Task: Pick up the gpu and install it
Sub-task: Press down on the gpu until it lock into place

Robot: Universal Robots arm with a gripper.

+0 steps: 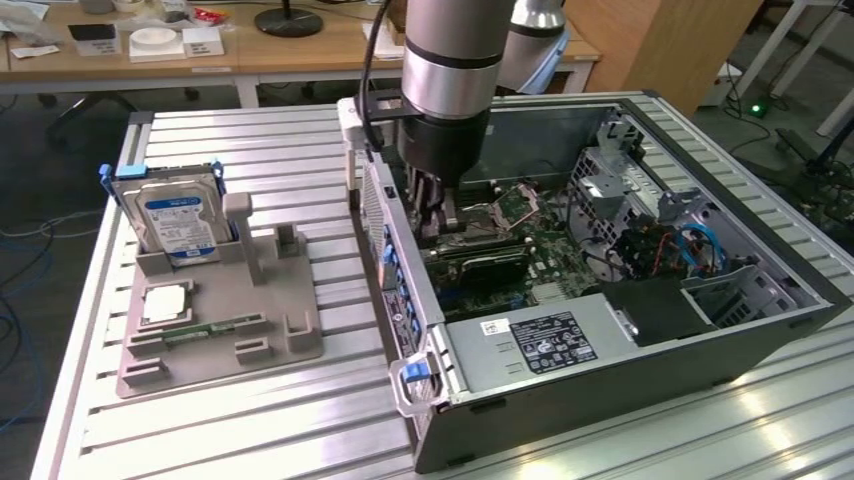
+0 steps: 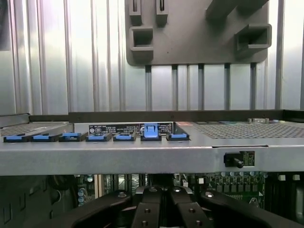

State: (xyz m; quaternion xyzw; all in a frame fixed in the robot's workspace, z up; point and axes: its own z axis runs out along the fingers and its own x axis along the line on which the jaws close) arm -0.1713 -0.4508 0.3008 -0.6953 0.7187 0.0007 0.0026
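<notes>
On a ribbed metal table an open computer case is laid on its side, its interior exposed. Inside the case, near the wall facing the exterior view's left, the arm is lowered so that the gripper is held above the motherboard parts. The fingers are seen pressed together in the wrist view, above the board. Whether the gpu is pinched between them cannot be told; a dark flat part is seen on the board just below the gripper in the exterior view, and whether this is the card cannot be told either.

Beside the case, toward the exterior view's left, a grey holder tray is set on the table. A hard drive with a blue label is stood upright in its rear slot. A square processor chip and a narrow green memory stick are laid flat on the tray.

Along the case edge, a row of blue clips is seen in the wrist view, one of them raised. A power supply with a label is mounted at the near end of the case. Blue cables are bundled near the drive bays.
</notes>
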